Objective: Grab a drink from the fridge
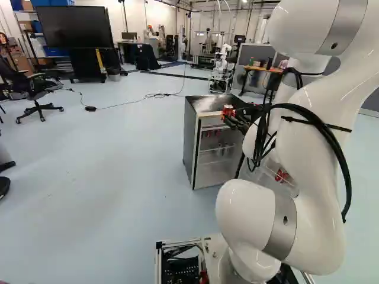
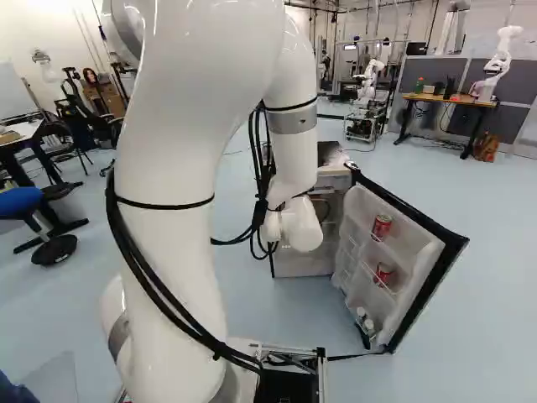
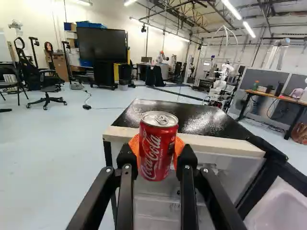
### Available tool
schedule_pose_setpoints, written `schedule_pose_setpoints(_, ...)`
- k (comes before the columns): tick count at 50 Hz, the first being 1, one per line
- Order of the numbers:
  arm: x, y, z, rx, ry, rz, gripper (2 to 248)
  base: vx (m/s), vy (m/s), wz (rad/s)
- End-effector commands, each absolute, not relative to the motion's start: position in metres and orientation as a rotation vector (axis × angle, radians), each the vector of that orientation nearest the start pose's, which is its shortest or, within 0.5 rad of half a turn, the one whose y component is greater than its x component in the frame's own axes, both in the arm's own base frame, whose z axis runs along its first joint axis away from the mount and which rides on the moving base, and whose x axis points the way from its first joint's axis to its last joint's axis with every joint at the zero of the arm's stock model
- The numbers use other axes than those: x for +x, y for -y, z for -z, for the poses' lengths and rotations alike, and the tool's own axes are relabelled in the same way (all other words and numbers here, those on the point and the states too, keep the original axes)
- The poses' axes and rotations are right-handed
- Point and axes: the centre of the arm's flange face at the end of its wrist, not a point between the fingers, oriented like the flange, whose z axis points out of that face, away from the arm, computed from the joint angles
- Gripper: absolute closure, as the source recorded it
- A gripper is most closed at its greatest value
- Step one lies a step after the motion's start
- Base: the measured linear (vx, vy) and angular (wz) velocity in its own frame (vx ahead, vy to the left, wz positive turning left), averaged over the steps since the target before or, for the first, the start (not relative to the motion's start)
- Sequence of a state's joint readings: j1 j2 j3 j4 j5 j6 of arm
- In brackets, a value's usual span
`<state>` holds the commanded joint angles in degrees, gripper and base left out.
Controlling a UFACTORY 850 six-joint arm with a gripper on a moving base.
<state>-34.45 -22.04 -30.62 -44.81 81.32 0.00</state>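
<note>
We start at the left of the left base view, where a black swivel chair point(image 1: 35, 94) stands on the pale floor point(image 1: 106, 165); a big dark screen point(image 1: 74, 26) rises at upper left; on to the middle, and there's the fridge point(image 1: 190, 142), a low box with a dark, shiny top; right at its upper front edge comes the gripper point(image 1: 230, 115), and it has the drink, a red can point(image 1: 227, 110); the wrist view settles it, both orange pads point(image 3: 135, 146) pressed against the can from two sides, the can upright between the fingers with the fridge's pale front edge beyond it; the white arm point(image 1: 314, 136) fills the right of the left base view. Over to the right base view; a blue stool point(image 2: 21, 201) at the left edge, then the arm towering left of the middle; the fridge's door point(image 2: 419, 252) swings wide, right of the middle, two more red cans point(image 2: 382, 227) sitting one above the other on its racks, small bottles point(image 2: 367, 324) low down; at upper right there's a wooden-topped table point(image 2: 449, 101), and beside it another robot point(image 2: 501, 60), white and upright.
</note>
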Motion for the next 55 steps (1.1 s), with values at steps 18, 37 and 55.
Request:
schedule_pose_setpoints(18, 0.4, 0.194, -0.34, -2.202, 0.355, 2.184, 159, 0.0, 0.0, 0.0)
schedule_pose_setpoints(37, 0.422, 0.203, -0.35, -2.204, 0.393, 2.206, 159, 0.0, 0.0, 0.0)
schedule_pose_setpoints(55, 0.45, 0.21, -0.346, -2.221, 0.4, 2.203, 159, 0.0, 0.0, 0.0)
